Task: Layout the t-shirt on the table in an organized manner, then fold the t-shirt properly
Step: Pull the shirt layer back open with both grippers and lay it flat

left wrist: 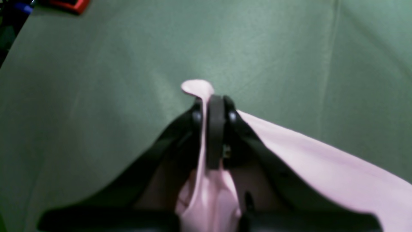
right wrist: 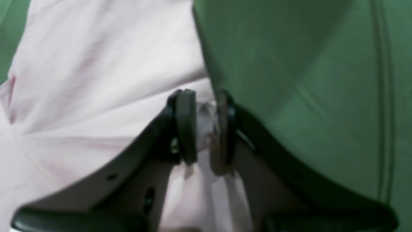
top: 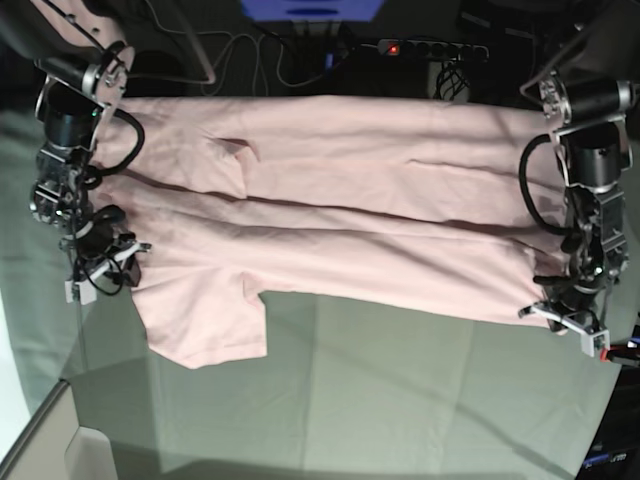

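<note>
Currently left tool (left wrist: 215, 129) is clamped on the t-shirt (top: 330, 215) edge, right tool (right wrist: 206, 129) is closing on its hem over the table (top: 400, 400); thin bite may slip.

The pale pink t-shirt (top: 340, 240) lies spread sideways across the grey-green table (top: 400, 400); creased lengthwise.

The table (top: 400, 400) is a wide flat surface under creased pale grey-green cloth. The t-shirt (top: 330, 215), pale pink, lies spread across its far half, reaching from left to right, with one sleeve pointing toward the near side at the left. The near half is bare cloth.
</note>
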{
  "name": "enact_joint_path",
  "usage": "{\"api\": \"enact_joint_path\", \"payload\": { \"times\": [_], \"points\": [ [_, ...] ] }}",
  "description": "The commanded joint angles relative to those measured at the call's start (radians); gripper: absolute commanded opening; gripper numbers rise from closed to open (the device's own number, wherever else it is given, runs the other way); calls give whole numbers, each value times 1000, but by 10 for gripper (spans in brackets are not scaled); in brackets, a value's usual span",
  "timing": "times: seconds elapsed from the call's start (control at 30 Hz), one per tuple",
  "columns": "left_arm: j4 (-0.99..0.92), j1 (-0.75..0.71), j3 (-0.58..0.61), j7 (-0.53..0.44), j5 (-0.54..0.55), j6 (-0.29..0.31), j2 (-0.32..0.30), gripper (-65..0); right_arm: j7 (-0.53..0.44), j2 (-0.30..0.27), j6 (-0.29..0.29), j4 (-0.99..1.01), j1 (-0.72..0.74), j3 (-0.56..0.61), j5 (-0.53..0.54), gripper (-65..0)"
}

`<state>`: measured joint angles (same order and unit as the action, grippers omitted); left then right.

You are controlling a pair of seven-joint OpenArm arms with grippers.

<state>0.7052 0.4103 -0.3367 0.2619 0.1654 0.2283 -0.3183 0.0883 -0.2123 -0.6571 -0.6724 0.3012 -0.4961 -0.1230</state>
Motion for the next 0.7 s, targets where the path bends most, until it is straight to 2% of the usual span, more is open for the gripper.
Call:
{"api": "enact_joint_path", "payload": {
  "times": [0.0,0.1,0.23,0.47,0.57,0.67],
  "points": [
    [17,26,-3,-23,6,-5,-17,-650,21,-6,-8,-7,8,23,-11,-571],
    [14,26,-3,-23,6,-5,-17,-650,21,-6,-8,-7,-1,80,-11,-591],
    [8,26,-3,-23,6,-5,-17,-650,21,-8,-8,-57,-21,96,-11,-650],
    [14,26,1,-23,4,-5,-15,-650,21,-3,-8,-324,-69,90,-2,-650],
    [17,26,0,-23,4,-5,-15,-650,24,9,-8,-447,-78,90,41,-650],
    [17,45,-3,-23,4,-5,-15,-650,72,12,-8,-551,-81,90,62,-650]
  ]
}}
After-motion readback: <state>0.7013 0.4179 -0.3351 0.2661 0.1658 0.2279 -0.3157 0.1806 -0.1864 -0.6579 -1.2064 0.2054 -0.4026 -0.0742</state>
